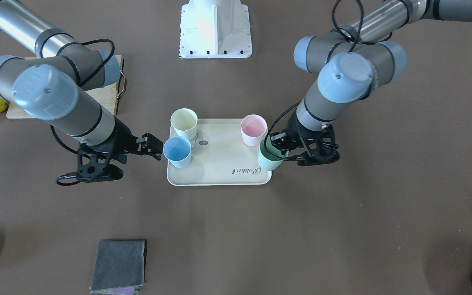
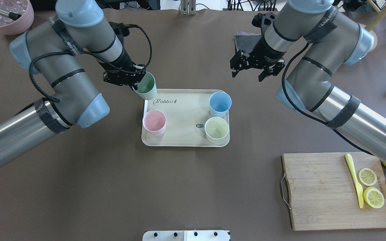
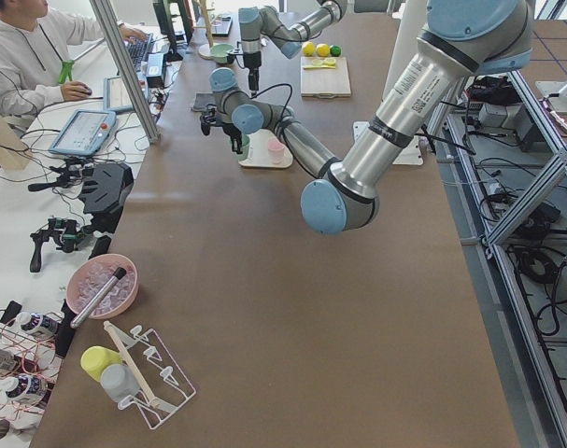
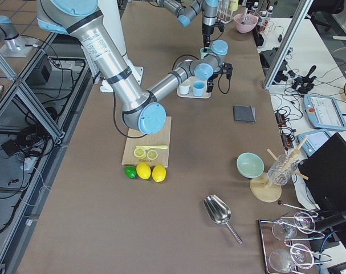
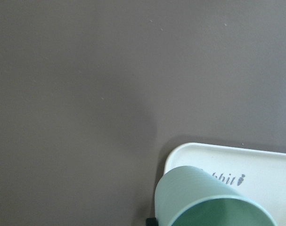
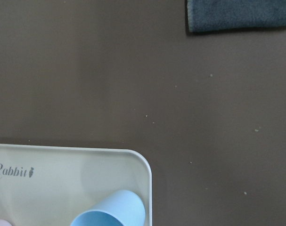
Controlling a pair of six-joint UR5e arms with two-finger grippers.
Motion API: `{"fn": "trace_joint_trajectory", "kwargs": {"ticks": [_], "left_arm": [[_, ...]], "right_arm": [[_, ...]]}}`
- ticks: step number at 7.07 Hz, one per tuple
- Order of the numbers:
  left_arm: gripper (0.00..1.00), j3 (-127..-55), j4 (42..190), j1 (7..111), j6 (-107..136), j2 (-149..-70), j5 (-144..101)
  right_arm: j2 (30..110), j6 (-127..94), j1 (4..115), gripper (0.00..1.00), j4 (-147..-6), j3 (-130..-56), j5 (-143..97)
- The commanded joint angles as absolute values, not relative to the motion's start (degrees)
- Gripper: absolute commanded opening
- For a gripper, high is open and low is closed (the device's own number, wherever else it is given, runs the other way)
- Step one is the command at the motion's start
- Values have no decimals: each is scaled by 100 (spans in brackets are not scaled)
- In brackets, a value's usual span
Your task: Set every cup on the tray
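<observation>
A flat cream-beige rectangular tray (image 2: 183, 115) with rounded corners and a raised rim lies on the brown bench (image 2: 112, 187), about midway between the two arms. Its "Rabbit" lettering runs along the far edge. Three small matte handleless cups stand upright on it. The pink tumbler (image 2: 154, 122) is at the near left corner, the pale yellow tumbler (image 2: 216, 129) at the near right corner, and the light blue tumbler (image 2: 219, 103) close beyond the yellow one at the far right corner.

The left pincer (image 2: 135, 83) is clenched on the rim of the mint green tumbler (image 2: 146, 88). That cup is tilted, its mouth leaning up toward the left arm and its base over the tray's far left corner beside the lettering. Whether the base touches the tray cannot be told.

The right pincer (image 2: 247, 75) is released, its fingers spread with nothing between them. It hangs above bare bench beyond and to the right of the tray's far right corner, apart from the light blue tumbler.

A folded dark grey cloth (image 1: 118, 265) lies at the far side of the bench beyond the right pincer. A wooden cutting board (image 2: 330, 190) with a metal handle lies at the near right, carrying two lemon slices (image 2: 367, 176) and a yellow plastic knife (image 2: 354, 179).
</observation>
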State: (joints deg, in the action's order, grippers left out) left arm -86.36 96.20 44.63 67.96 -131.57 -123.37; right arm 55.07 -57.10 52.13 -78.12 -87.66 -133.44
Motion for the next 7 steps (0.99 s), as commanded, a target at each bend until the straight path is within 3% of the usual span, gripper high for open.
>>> {"fn": "trace_joint_trajectory", "kwargs": {"ticks": [1, 2, 3, 5, 7], "left_arm": [[0, -8088, 10105, 4202, 7180, -13403, -12067], [5, -8016, 10125, 4201, 7172, -13395, -11972], [97, -8033, 10125, 4201, 7154, -13395, -11953], [98, -8461, 9768, 4436, 7085, -13272, -12023], [98, -9670, 9239, 4980, 5939, -12259, -12304]], "right_arm": [[5914, -5327, 5467, 100, -7813, -9008, -13518], [5915, -5326, 5467, 100, -7813, -9009, -13518], [5932, -5335, 5484, 100, -7883, -9061, -13526], [5950, -5074, 5641, 100, -8190, -9141, -13518], [6229, -4486, 5966, 100, -8367, -9210, -13509]]}}
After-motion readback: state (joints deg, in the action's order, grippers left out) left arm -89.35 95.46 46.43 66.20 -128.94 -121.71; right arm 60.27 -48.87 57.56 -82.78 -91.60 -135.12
